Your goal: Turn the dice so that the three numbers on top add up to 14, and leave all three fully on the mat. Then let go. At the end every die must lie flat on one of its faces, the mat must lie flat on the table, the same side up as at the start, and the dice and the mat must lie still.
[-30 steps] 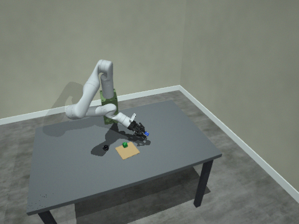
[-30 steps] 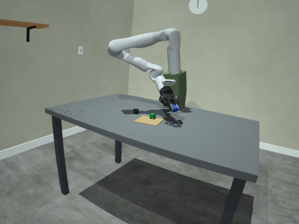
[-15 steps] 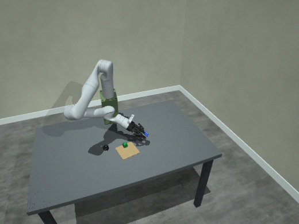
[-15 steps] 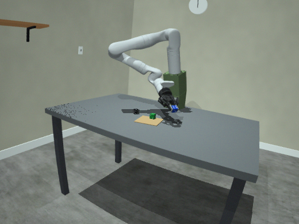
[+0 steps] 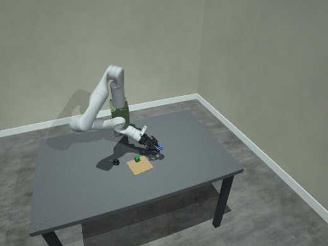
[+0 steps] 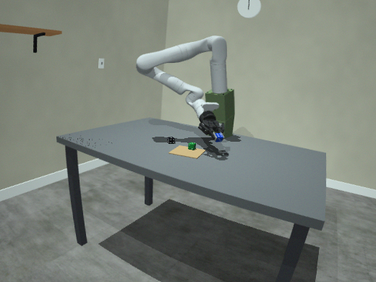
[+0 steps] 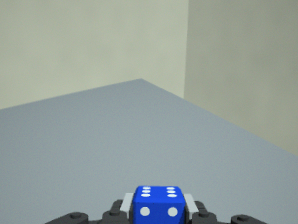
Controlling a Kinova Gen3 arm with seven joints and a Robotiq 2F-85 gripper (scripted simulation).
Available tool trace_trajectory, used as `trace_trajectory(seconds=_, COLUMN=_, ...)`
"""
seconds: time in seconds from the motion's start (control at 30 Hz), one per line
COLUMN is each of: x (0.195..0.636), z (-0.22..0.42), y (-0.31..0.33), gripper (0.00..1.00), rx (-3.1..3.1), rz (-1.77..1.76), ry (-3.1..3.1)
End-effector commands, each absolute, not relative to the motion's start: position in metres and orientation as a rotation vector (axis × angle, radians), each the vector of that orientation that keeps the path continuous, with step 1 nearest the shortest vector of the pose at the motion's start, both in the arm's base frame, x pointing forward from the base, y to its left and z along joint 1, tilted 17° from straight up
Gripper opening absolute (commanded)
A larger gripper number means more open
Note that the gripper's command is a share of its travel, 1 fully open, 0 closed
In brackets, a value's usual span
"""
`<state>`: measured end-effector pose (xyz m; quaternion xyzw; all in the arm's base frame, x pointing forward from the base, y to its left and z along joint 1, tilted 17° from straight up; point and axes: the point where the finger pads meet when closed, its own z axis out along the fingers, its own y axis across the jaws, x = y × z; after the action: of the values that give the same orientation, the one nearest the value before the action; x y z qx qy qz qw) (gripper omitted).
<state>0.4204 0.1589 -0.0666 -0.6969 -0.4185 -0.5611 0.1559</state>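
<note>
There are three dice, one mat and one pincer. The pincer (image 5: 156,149) (image 6: 215,136) (image 7: 158,207) is clamped on the blue die (image 5: 160,147) (image 6: 218,137) (image 7: 158,209), holding it above the table (image 5: 189,151) (image 6: 267,170) (image 7: 75,150). The other two dice sit lower than the pincer: the green die (image 5: 137,159) (image 6: 191,146) on the mat (image 5: 140,168) (image 6: 184,152), near the edge closest to the arm (image 5: 98,98) (image 6: 181,52), and the black die (image 5: 116,162) (image 6: 171,140) off the mat, on the table, farther from the pincer than the green one. Behind the pincer stands a green pedestal (image 5: 126,113) (image 6: 229,105). Nothing visible stands between pincer and mat. The wrist view alone clearly shows six white pips on one blue face and two on the visible part of another; it shows neither mat nor the other dice. Only the exterior view shows a wall shelf (image 6: 32,30) and a clock (image 6: 249,8).
</note>
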Motion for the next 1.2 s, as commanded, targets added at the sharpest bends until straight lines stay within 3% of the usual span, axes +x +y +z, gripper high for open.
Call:
trace_trajectory(seconds=0.0, x=0.421, z=-0.066, y=0.159, gripper=0.26, rx=-1.995, rz=-1.608, ry=-1.198)
trace_trajectory(seconds=1.17, x=0.441, z=-0.132, y=0.156, gripper=0.26, rx=-1.993, rz=-1.609, ry=-1.195)
